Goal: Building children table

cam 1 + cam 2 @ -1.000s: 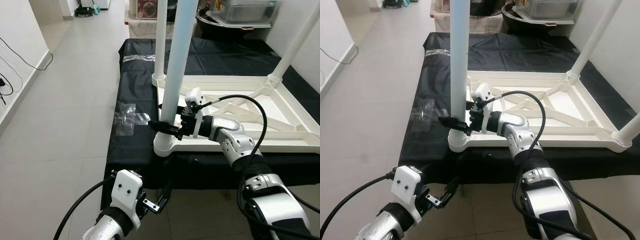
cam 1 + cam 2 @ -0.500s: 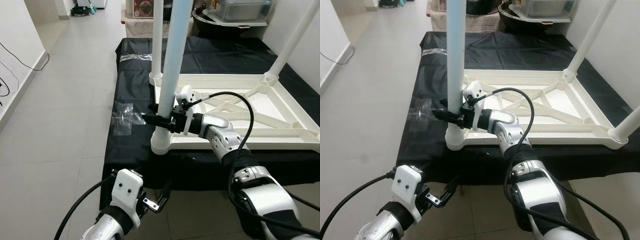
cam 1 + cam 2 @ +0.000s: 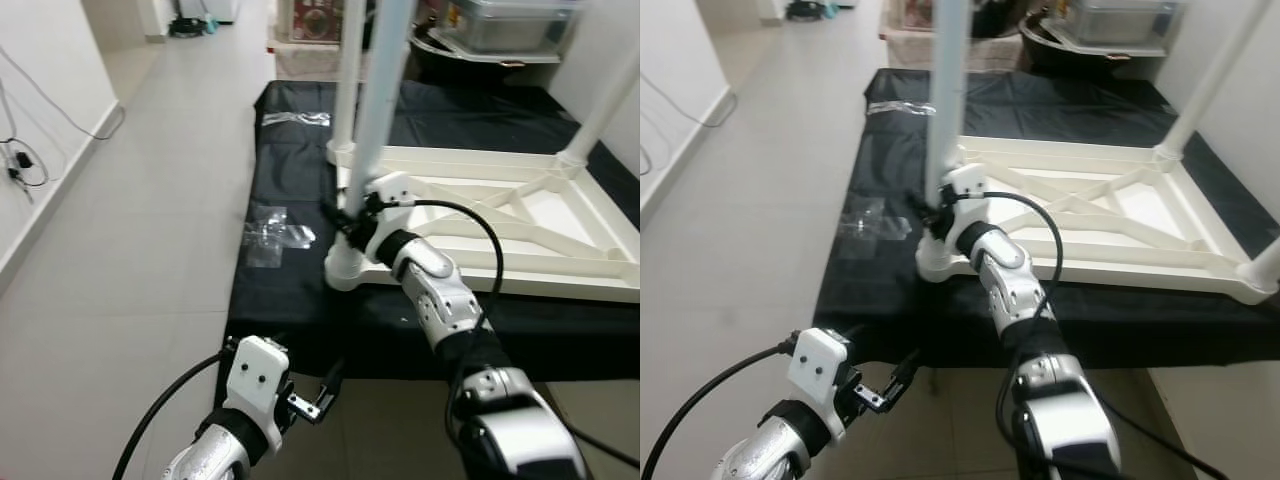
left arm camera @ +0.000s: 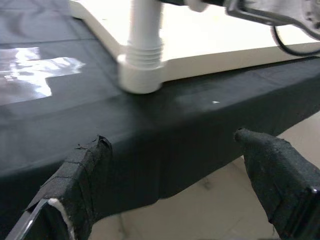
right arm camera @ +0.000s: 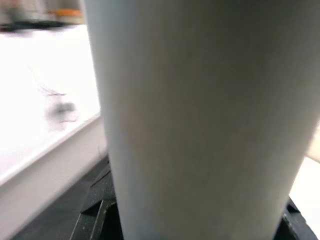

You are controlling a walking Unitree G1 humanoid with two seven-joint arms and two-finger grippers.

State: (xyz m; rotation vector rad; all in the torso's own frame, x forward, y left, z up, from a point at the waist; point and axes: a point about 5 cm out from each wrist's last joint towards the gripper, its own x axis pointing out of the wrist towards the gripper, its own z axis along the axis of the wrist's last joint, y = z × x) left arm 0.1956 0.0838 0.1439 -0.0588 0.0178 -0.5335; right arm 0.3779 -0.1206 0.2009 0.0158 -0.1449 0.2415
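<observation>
A white children's table lies upside down on a black-covered surface, its legs pointing up. The near left leg stands in its corner socket. My right gripper is shut on that leg just above the socket; in the right wrist view the leg stands between the black fingers. My left gripper hangs open and holds nothing, low in front of the cloth's near edge, below the socket.
Crossed strips of clear tape lie on the black cloth left of the socket, and another clear piece lies farther back. More legs stand at the back left and back right. Tiled floor lies to the left.
The camera has shifted, so the table sits further right in the picture. My right wrist has come closer in against the near left leg. The left arm hangs as before.
</observation>
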